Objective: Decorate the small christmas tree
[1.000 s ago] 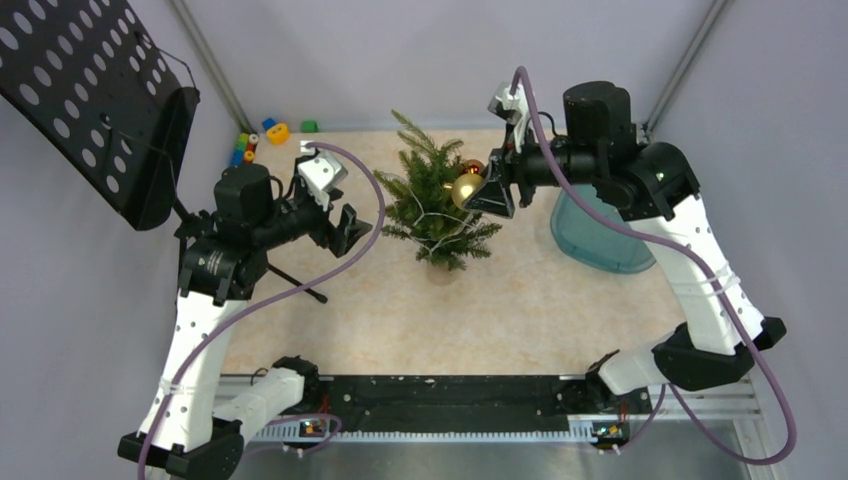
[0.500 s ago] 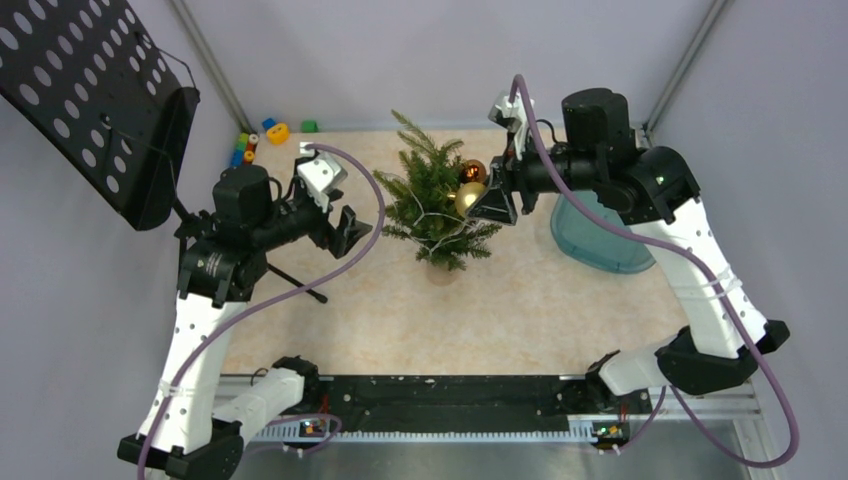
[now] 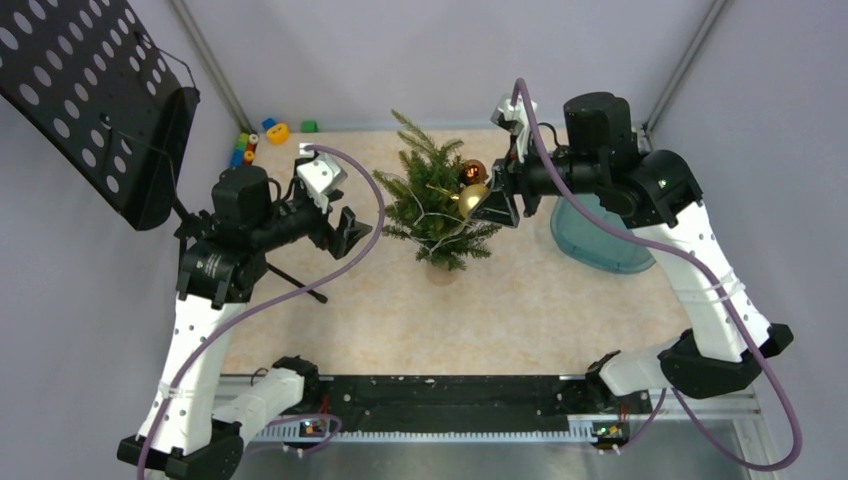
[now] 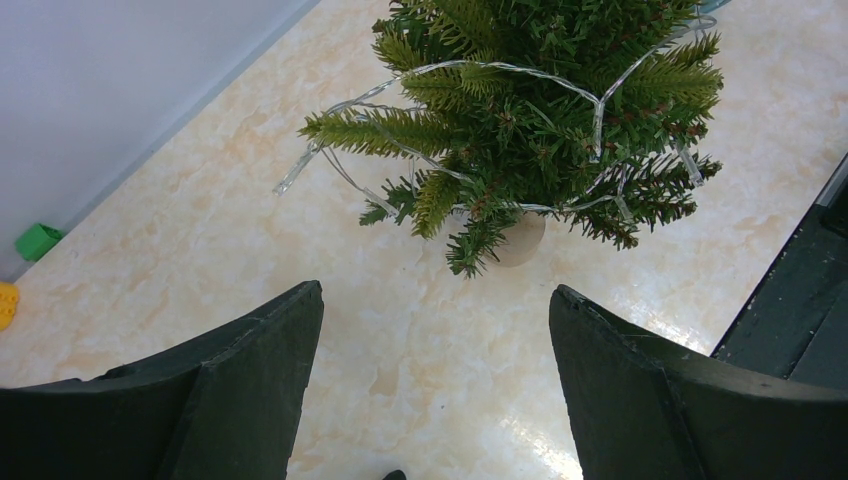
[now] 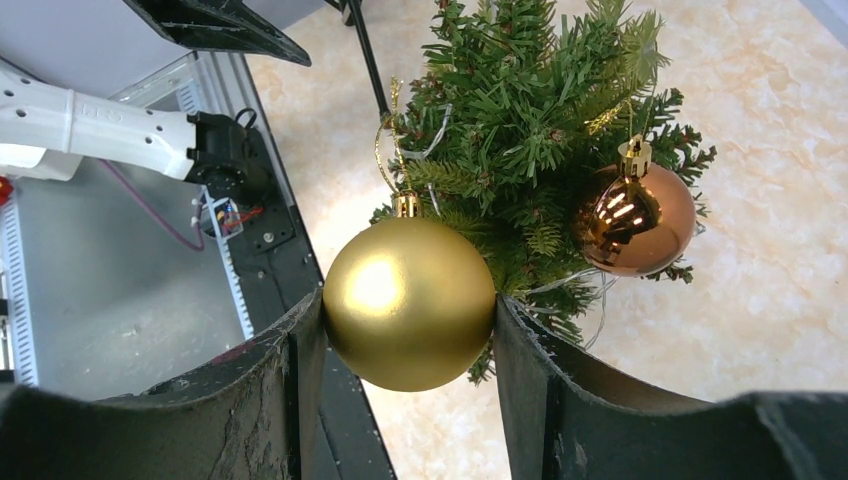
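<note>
Your right gripper point(image 5: 408, 303) clamps a gold bauble point(image 5: 400, 320) at the small christmas tree point(image 3: 437, 205). Your left gripper point(image 4: 435, 292) hangs wide open nearby.

White links point(image 3: 192, 345) meet black joints point(image 3: 243, 190), with purple cables point(image 3: 383, 213) and matte black wedge-shaped tool fingers point(image 4: 250, 400).

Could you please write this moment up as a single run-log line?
right gripper: shut on gold bauble, at small christmas tree | copper bauble: hanging on tree | left gripper: open, empty, beside tree
</note>
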Controlling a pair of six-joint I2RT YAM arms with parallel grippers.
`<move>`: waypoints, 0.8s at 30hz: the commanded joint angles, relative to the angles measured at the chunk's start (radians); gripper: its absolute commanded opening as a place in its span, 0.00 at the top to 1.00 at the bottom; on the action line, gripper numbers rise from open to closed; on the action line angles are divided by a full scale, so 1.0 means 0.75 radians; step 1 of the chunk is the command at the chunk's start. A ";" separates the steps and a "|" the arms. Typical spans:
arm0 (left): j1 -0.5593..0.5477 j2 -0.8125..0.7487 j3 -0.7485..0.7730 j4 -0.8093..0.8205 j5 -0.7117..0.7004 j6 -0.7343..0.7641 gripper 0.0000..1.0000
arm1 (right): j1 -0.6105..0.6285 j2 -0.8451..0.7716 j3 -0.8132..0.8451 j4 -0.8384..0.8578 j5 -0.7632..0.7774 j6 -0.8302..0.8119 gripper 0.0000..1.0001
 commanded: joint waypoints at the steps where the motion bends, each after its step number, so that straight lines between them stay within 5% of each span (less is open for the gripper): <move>1: 0.005 -0.016 -0.001 0.055 0.027 0.009 0.12 | 0.014 -0.010 0.023 0.012 0.004 0.022 1.00; 24: 0.005 -0.011 0.009 0.049 0.045 0.005 0.12 | 0.013 0.125 0.248 -0.152 0.018 0.085 1.00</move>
